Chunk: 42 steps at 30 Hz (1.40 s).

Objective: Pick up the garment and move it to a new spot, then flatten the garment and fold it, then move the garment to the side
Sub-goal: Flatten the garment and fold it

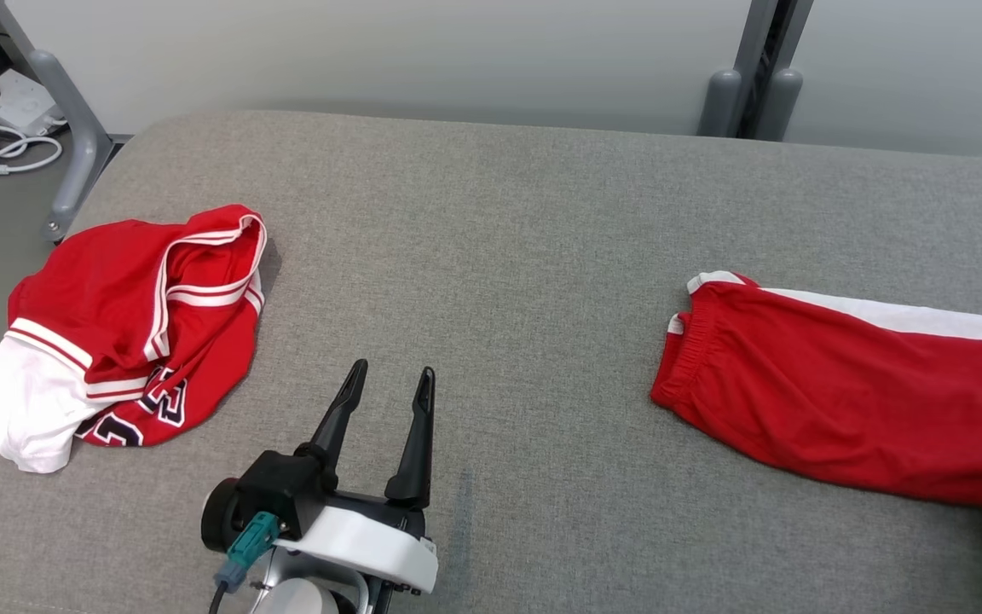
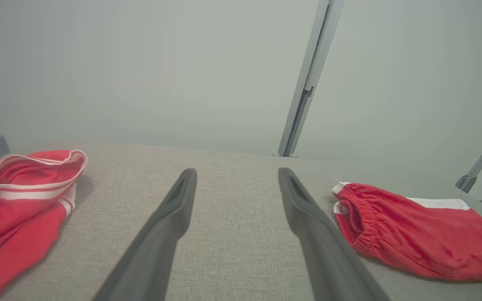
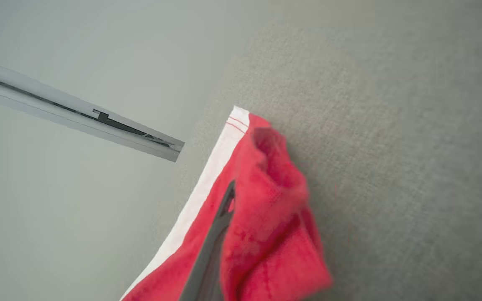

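The red shorts (image 1: 823, 401) lie on the right side of the big grey table (image 1: 525, 256), which has a soft cloth top. They are stretched out sideways. The stretchy waist (image 1: 696, 350) points to the middle of the table, and a long white stripe (image 1: 909, 317) runs along the far edge. The other end of the shorts goes off past the right edge of what the head camera sees. The right claw (image 3: 236, 190) is down at that end, and it is clenched tight on the shorts. Seen from its wrist, one dark finger (image 3: 209, 255) pokes up out of the red cloth, which is bunched in a lump around it (the second finger is hidden under the cloth). The left claw (image 1: 395, 369) is near the front of the table, a bit left of the middle. Its two fingers are spread wide apart over bare table. It sits between the two heaps of clothes and touches neither one. Over on the left side of the table is a crumpled red jersey (image 1: 124, 298) with white trim and dark numbers. A white cloth (image 1: 22, 401) sticks out from under it at the table's edge. Behind the table is a plain pale wall (image 1: 372, 51) with grey posts (image 1: 755, 77). Some white cords (image 1: 5, 153) lie on the floor by the far left corner.
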Available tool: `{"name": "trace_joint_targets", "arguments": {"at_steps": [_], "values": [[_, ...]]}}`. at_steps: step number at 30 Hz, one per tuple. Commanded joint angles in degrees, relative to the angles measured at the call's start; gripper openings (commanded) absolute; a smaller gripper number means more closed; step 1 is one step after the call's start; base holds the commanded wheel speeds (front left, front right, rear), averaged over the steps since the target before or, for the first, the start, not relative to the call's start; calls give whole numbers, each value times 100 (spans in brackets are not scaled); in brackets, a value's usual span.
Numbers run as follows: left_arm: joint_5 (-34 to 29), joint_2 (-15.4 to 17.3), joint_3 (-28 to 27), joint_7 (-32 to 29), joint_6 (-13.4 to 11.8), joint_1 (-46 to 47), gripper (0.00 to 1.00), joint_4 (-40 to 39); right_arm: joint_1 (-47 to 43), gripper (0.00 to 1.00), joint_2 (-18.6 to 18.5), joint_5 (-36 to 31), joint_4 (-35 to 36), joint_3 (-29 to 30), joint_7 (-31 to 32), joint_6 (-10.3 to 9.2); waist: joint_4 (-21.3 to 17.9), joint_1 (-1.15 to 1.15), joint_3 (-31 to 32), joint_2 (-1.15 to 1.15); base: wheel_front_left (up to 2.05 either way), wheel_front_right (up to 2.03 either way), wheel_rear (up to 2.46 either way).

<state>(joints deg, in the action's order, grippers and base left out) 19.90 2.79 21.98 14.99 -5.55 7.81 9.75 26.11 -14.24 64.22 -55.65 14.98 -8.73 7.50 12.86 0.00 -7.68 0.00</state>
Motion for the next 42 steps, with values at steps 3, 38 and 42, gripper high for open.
{"name": "trace_joint_targets", "arguments": {"at_steps": [3, 38, 42], "values": [[157, 22, 17, 24, 34, -37, 100, 49, 110, 0, 103, -133, 230, -188, -151, -1, 20, 0, 87, 0, 0, 0, 0], [842, 22, 47, 24, -99, -107, 100, 200, -94, 0, 1104, 18, 1625, -2083, -5, -1, 546, 0, 231, 0, 0, 0, 0], [853, 22, 44, 24, -107, -99, 100, 218, -103, 0, 1112, 36, 1618, -2270, -38, -1, 577, 0, 229, 0, 0, 0, 0]]}}
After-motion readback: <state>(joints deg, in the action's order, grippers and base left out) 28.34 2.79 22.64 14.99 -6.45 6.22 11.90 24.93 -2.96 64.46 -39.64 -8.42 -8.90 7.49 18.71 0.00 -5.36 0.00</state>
